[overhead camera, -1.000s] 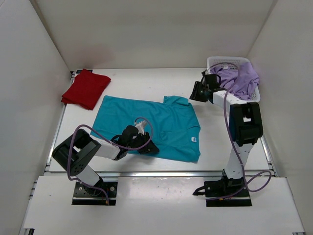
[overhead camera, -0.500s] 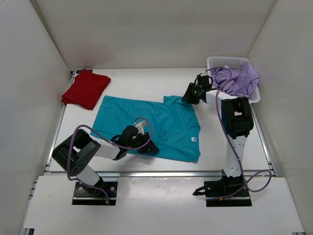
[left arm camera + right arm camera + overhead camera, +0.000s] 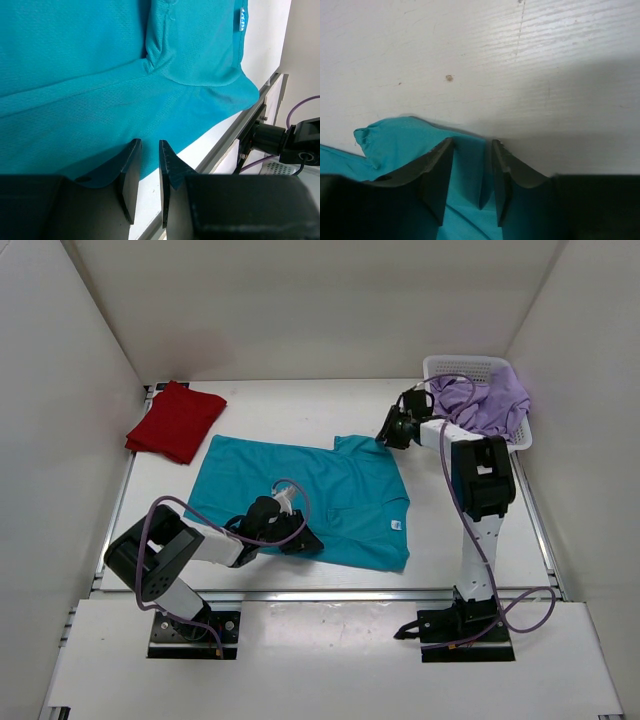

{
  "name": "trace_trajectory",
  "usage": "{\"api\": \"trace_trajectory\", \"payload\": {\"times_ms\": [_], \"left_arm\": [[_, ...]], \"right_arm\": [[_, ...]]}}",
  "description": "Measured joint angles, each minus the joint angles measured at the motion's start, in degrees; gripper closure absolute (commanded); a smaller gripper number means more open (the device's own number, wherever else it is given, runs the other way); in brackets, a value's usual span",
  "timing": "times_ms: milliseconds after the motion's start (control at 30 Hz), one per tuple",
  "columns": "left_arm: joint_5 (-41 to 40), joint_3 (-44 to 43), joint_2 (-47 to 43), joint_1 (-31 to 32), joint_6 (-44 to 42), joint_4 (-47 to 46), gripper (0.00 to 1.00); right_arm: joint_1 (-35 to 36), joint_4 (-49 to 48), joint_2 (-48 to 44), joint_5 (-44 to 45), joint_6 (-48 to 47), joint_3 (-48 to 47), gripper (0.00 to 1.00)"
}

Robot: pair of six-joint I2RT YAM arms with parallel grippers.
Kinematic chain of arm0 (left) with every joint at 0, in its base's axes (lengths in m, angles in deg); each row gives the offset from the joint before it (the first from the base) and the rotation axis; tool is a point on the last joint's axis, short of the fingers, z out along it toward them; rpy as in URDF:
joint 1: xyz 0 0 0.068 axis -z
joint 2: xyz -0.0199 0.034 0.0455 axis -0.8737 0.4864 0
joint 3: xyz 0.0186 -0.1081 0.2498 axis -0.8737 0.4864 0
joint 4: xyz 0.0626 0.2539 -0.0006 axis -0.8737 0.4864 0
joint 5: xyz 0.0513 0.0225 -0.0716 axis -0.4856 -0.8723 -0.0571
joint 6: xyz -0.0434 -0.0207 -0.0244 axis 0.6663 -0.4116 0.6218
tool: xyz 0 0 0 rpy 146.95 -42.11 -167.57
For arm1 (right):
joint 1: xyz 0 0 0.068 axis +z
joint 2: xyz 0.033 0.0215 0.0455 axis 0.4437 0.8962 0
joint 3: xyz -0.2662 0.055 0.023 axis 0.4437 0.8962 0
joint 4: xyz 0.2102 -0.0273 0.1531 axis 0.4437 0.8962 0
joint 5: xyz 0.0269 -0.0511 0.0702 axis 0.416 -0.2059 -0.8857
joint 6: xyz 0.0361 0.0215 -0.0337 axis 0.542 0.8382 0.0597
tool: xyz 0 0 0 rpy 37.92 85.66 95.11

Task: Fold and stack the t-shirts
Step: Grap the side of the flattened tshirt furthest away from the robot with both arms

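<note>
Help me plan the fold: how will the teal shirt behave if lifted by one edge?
Probably floppy: the teal shirt lies flat and limp, with a soft crease bunched in it. Likely light; its thin mesh weave shows close up. Pushed, it would probably ruck up rather than slide whole, as its corner curls by the right pincer.

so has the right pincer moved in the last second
Yes. The right pincer shifted left, away from the white basket, and is now over the far right edge of the teal shirt.
</note>
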Motion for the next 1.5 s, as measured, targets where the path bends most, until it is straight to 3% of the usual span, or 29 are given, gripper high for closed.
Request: {"api": "trace_trajectory", "payload": {"times_ms": [133, 200, 500, 633, 700, 800, 1000, 1233, 1500], "left_arm": [[0.0, 0.0, 0.0, -0.6, 0.0, 0.1, 0.67], [0.0, 0.0, -0.2, -0.6, 0.0, 0.1, 0.67], [0.0, 0.2, -0.6, -1.0, 0.0, 0.4, 0.67], [-0.1, 0.4, -1.2, -2.0, 0.0, 0.5, 0.67], [-0.2, 0.4, -1.4, -2.4, 0.0, 0.6, 0.67], [-0.2, 0.4, -1.6, -3.0, 0.0, 0.9, 0.67], [-0.3, 0.4, -3.4, -5.8, -0.2, 2.0, 0.67], [-0.8, -0.1, -5.4, -8.2, -0.3, 2.7, 0.66], [-0.8, -0.1, -5.4, -8.2, -0.2, 2.7, 0.66]], "right_arm": [[0.3, 0.8, 2.4, -0.8, -0.5, -3.1, 0.93], [0.3, 0.3, 2.7, -1.4, -0.4, -3.1, 1.0], [2.1, -8.3, 0.4, 0.1, -7.6, 1.0, 1.0], [3.1, -11.9, -4.5, -0.5, -9.7, 7.7, 0.91], [2.8, -10.9, -4.4, -0.4, -9.6, 6.6, 0.76], [1.1, -8.8, -4.4, 1.4, -8.6, 5.9, 0.63], [-2.3, -6.2, -4.5, 1.2, -7.8, 6.2, 0.62], [-3.1, 0.8, 2.6, -5.9, -6.8, -8.9, 0.59], [-3.0, 6.2, 6.9, -8.9, -6.1, -11.9, 0.63]]}}
